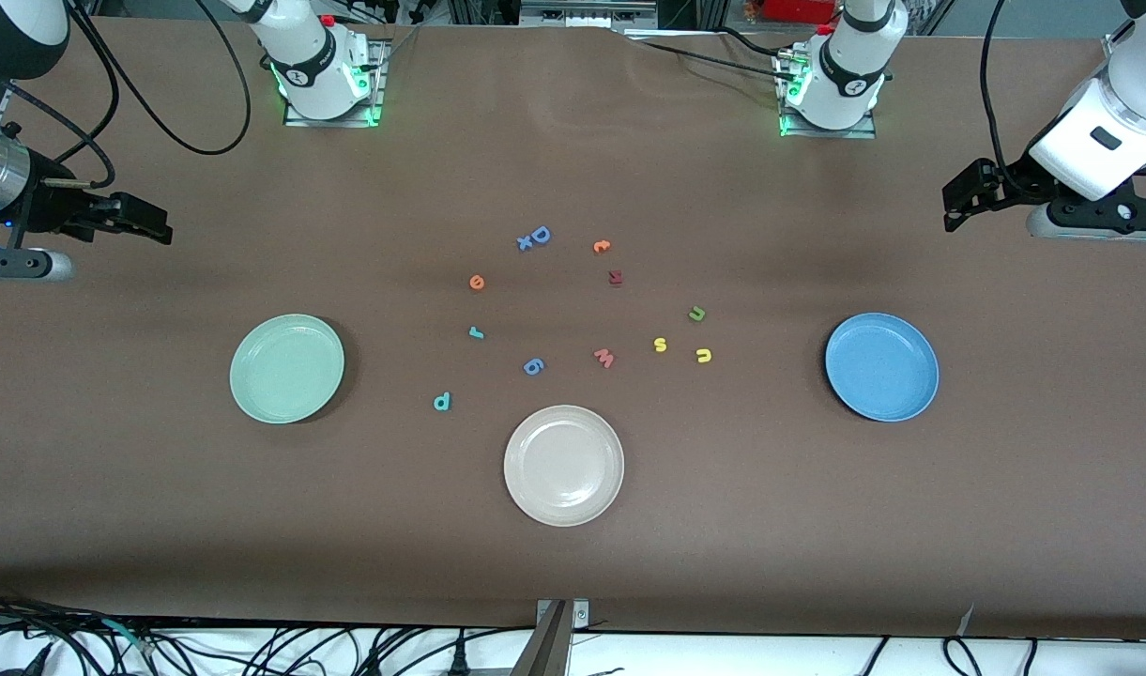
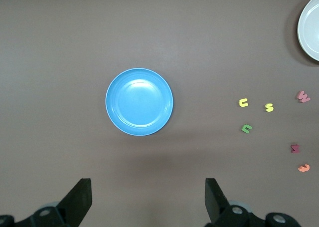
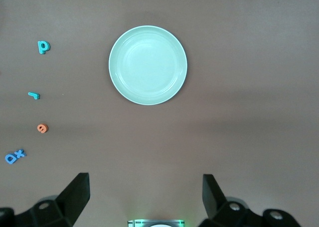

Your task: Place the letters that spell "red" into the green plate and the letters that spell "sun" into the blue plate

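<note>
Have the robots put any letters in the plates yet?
Not yet. The green plate and the blue plate are both empty. The teal r, orange e, teal d, yellow s, yellow u and green n all lie on the table. The left gripper and right gripper are open and hold nothing. All the letters are left.

loose foam letters on the brown table [image 1: 817,526] read as teal "r" [image 1: 477,332], orange "e" [image 1: 477,282], teal "d" [image 1: 442,402], yellow "s" [image 1: 660,345], yellow "u" [image 1: 704,355], green "n" [image 1: 696,314], pink "w" [image 1: 604,358], blue capital "D" [image 1: 540,235] and blue "x" [image 1: 525,243].
</note>
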